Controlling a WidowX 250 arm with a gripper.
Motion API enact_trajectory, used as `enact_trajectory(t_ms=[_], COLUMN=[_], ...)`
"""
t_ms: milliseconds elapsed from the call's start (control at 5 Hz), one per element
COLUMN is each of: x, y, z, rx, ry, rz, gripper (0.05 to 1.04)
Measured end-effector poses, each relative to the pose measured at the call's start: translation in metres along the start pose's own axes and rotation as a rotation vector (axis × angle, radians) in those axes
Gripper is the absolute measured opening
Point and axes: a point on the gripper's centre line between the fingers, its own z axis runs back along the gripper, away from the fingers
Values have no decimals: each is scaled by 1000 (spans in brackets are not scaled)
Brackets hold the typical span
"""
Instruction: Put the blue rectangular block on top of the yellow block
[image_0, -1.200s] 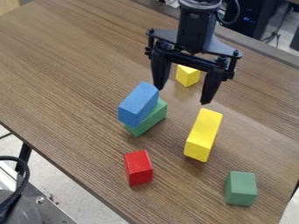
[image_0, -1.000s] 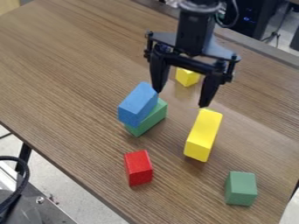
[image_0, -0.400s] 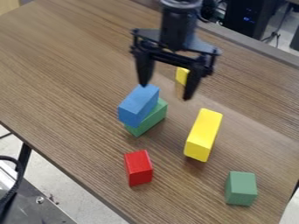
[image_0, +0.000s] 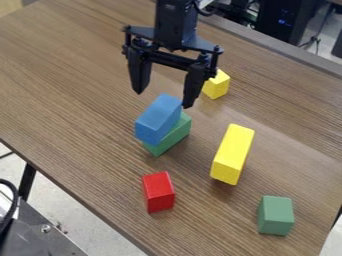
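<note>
The black gripper (image_0: 163, 100) hangs open over the upper middle of the table, its two fingertips apart just above and to either side of the blue block's far end, with nothing between them. The blue rectangular block (image_0: 157, 119) lies on top of a green rectangular block (image_0: 175, 136), slightly askew to it. To their right lies a long yellow block (image_0: 232, 154) on the table. A smaller yellow block (image_0: 217, 85) sits farther back, just right of the gripper's right finger.
A red block (image_0: 158, 192) stands nearer the camera, below the blue and green stack. Toward the lower right of the wooden table (image_0: 87, 115) is a green cube-like block (image_0: 275, 215). The table's near edge runs diagonally along the lower left.
The gripper has moved left, from over the space between the blue and long yellow blocks to above the blue block, staying open. The blocks have not moved.
</note>
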Motion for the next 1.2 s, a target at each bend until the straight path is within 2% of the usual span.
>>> enact_trajectory(t_ms=[200, 400, 600, 1200], x=[1, 0, 6, 14], y=[4, 4, 4, 12], z=[-2, -12, -15, -32], rx=[-17, -17, -20, -19], ry=[14, 66, 86, 195], rz=[-13, -29, -72, -51], gripper=[1000, 1000, 1000, 1000])
